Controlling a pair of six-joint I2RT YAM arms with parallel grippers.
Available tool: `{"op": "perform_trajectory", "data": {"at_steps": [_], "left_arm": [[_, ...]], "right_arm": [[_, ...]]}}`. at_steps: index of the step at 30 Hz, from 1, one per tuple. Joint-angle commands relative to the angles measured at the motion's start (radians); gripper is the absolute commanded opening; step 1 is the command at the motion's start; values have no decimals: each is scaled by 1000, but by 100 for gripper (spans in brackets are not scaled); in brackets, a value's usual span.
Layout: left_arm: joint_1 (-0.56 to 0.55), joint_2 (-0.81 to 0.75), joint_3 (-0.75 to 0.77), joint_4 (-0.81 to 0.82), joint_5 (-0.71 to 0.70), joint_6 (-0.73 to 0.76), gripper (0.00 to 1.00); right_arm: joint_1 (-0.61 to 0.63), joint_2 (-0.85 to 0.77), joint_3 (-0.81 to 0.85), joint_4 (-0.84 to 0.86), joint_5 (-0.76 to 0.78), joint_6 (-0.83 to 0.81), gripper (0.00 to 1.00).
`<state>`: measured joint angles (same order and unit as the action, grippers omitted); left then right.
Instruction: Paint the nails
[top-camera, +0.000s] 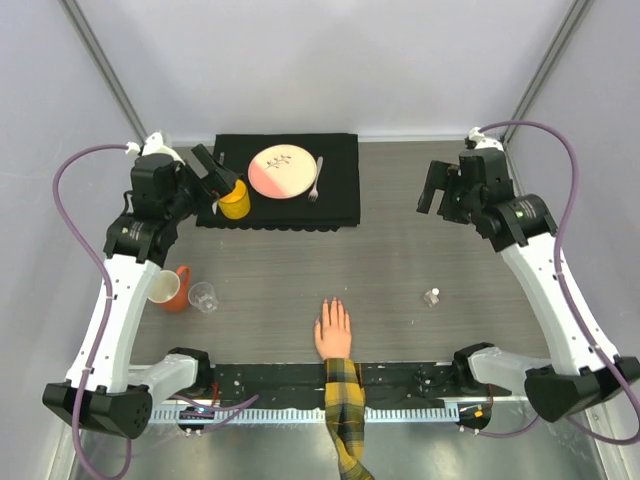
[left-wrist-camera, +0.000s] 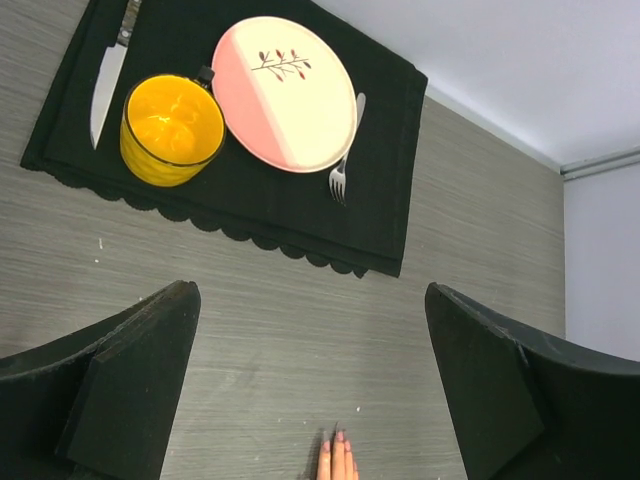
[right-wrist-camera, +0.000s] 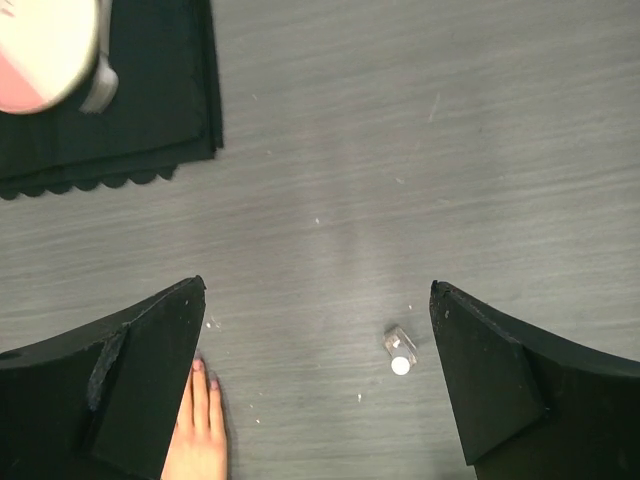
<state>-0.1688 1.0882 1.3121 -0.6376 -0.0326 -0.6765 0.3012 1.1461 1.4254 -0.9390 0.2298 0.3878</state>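
Overhead, left gripper and right gripper hang tilted downward, spread wide, empty, well apart from the nails

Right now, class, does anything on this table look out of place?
Yes: a flesh-coloured hand with a yellow-and-black plaid sleeve lies flat at the near edge, odd on a table otherwise laid for dinner on a black cloth placemat.

Right hand gapes above a small bottle and nails.

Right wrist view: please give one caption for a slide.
Open right gripper above the table, small bottle and hand with pinkish nails below.
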Motion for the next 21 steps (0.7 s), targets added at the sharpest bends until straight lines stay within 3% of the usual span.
{"op": "perform_trajectory", "data": {"at_steps": [1, 6, 12, 14, 17, 21], "left_arm": [[3, 27, 32, -22, 28, -1, 100], [2, 53, 44, -44, 152, -9, 95], [-52, 38, 45, -79, 91, 82, 97], [-104, 38, 70, -95, 62, 132, 99], [-181, 42, 88, -120, -19, 224, 100], [-224, 36, 67, -129, -35, 253, 100]], "right_arm": [[0, 85, 43, -105, 22, 57, 100], [-20, 211, 8, -187, -6, 158, 100], [-82, 287, -74, -219, -52, 347, 98], [-100, 299, -103, -228, -92, 391, 95], [-102, 287, -170, -201, -139, 402, 78], [-96, 236, -232, -208, -98, 416, 78]]}}
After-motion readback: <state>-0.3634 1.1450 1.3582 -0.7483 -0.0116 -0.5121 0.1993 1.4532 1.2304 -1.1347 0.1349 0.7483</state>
